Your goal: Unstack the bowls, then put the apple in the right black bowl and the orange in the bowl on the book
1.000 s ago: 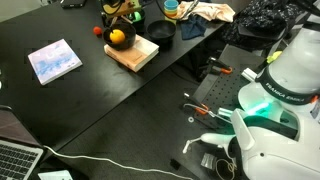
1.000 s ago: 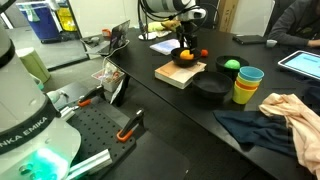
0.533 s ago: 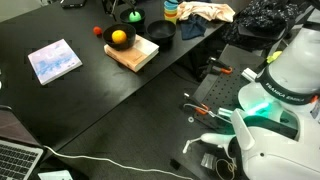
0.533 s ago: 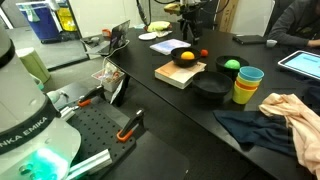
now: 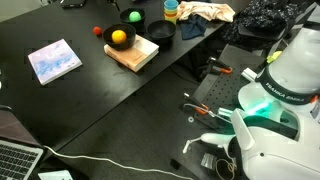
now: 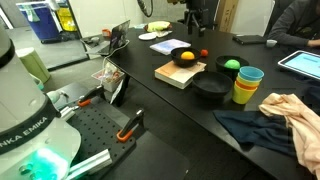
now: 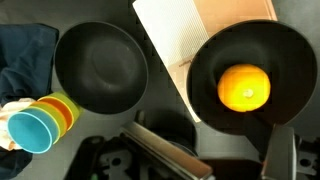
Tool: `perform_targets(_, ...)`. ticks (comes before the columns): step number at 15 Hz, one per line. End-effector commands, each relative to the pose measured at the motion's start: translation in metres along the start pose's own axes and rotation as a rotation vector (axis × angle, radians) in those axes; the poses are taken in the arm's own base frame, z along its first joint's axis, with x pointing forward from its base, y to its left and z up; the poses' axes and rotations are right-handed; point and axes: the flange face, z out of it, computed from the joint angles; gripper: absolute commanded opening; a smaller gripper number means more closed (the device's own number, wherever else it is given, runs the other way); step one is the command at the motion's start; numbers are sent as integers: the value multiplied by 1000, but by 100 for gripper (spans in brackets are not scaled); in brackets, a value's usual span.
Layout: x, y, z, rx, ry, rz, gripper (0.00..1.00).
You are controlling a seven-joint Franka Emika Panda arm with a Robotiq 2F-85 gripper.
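**A:** Where is the orange [image 5: 119,38] in an exterior view?

**B:** It lies in a black bowl [image 5: 109,40] that stands on the tan book [image 5: 140,57], on the dark bench [image 5: 90,95]. A small red thing [image 5: 98,31] sits just beside the book. A thin blue-and-pink book [image 5: 54,61] lies well apart from it.

**A:** And the apple [image 5: 133,16]?

**B:** It is farther back, near the second black bowl [image 5: 162,31], which is empty. The apple rests in a black bowl of its own.

**A:** What does the exterior view from the opposite side show?

**B:** The same layout. The orange [image 6: 186,58] is in its bowl on the book [image 6: 172,76]. The empty bowl [image 6: 211,88] is on the bench just beside the book. The apple [image 6: 231,65] is behind that bowl, next to a stack of coloured cups [image 6: 246,84]. A pale cloth [image 6: 290,110] lies near the cups.

**A:** And the wrist view?

**B:** It looks straight down. The orange [image 7: 245,87] sits in the middle of its bowl [image 7: 212,55], which rests on the book [image 7: 175,45]. The empty bowl [image 7: 100,70] is beside them, and the cups [image 7: 40,125] are near it.

**A:** What about the pincer [image 7: 225,160]?

**B:** Two dark parts at the lower edge look like its fingers. They are spread well apart, with nothing held between them.
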Motion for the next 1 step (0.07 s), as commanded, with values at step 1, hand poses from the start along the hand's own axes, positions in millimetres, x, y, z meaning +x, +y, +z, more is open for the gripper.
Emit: perform_targets(1,0,0,2,-2,-4,-1,100)
